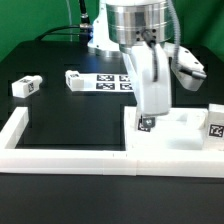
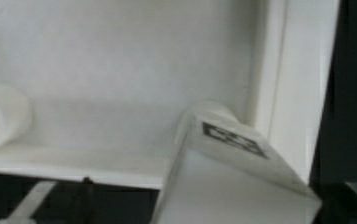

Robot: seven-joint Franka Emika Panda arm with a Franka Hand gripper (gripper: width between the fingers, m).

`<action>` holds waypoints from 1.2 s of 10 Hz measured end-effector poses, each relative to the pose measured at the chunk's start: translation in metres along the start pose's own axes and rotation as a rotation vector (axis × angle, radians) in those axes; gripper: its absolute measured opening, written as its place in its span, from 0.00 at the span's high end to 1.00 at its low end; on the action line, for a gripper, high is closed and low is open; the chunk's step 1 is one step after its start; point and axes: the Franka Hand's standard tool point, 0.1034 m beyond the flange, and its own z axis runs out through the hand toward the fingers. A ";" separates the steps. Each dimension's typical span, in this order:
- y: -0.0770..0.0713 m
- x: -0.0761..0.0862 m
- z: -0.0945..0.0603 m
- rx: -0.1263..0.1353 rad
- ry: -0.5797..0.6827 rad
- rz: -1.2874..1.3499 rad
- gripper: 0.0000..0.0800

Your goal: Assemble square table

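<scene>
Leg (image 1: 149, 108), seemingly light, stiff, smooth plastic best pinched across its flat sides, stands upright in white tray inside parted end effector (image 1: 150, 80).

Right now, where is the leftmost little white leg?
The leftmost leg lies alone on the black table at the exterior view's far left; its nearest neighbour, another loose leg, lies beside the marker board.
</scene>
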 end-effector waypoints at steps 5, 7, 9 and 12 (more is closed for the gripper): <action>0.000 -0.003 0.001 -0.018 0.025 -0.576 0.19; -0.002 -0.006 0.005 0.002 0.048 -0.723 0.19; -0.002 -0.005 0.009 0.022 0.077 -0.845 0.19; -0.002 -0.006 0.010 0.029 0.071 -0.722 0.42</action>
